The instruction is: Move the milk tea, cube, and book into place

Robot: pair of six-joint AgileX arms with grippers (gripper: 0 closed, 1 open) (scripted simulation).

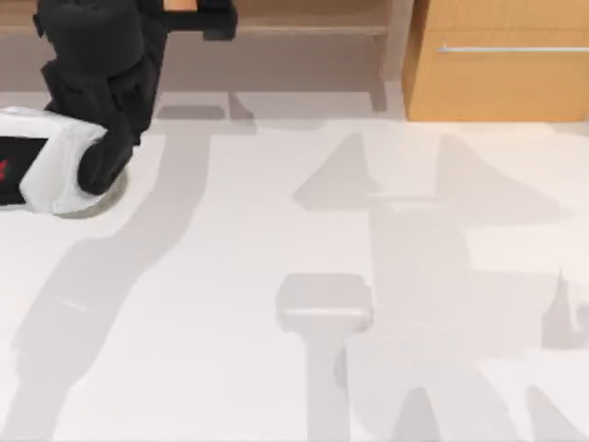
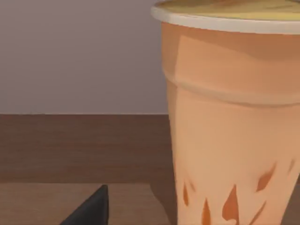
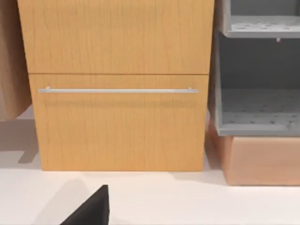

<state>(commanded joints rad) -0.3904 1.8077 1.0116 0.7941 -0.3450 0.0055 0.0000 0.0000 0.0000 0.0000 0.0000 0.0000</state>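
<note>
The milk tea (image 2: 234, 126) is seen closest of all, in the left wrist view, standing upright just in front of that camera. It is a tall tapered orange-tan cup under a round pale-yellow lid (image 2: 229, 11), with a ridge stepped in below the rim and small darker marks scattered low on its side. It appears to rest on a brown wooden surface (image 2: 79, 145), with a plain wall behind, so it is judged to be up on the shelf (image 1: 304, 23) at the back of the white table (image 1: 230, 322) rather than on the table itself.

Beside the cup, a dark fingertip (image 2: 91, 208) of the left gripper is seen. Whether the cup is clasped or merely faced cannot be told. From above, the left arm (image 1: 101, 83) is reached over the shelf edge at the table's back left corner, which fits a cup being set there, or fetched. Beneath the arm, a grey round disc (image 1: 101, 198) is partly seen on the table.

To the right of the shelf stands a wooden drawer cabinet (image 1: 497, 64), which the right wrist camera faces. The silver handle (image 3: 117, 90) is untouched, and a grey open rack (image 3: 258, 84) adjoins it. One dark fingertip (image 3: 93, 208) of the right gripper is visible, its spread undeterminable.
</note>
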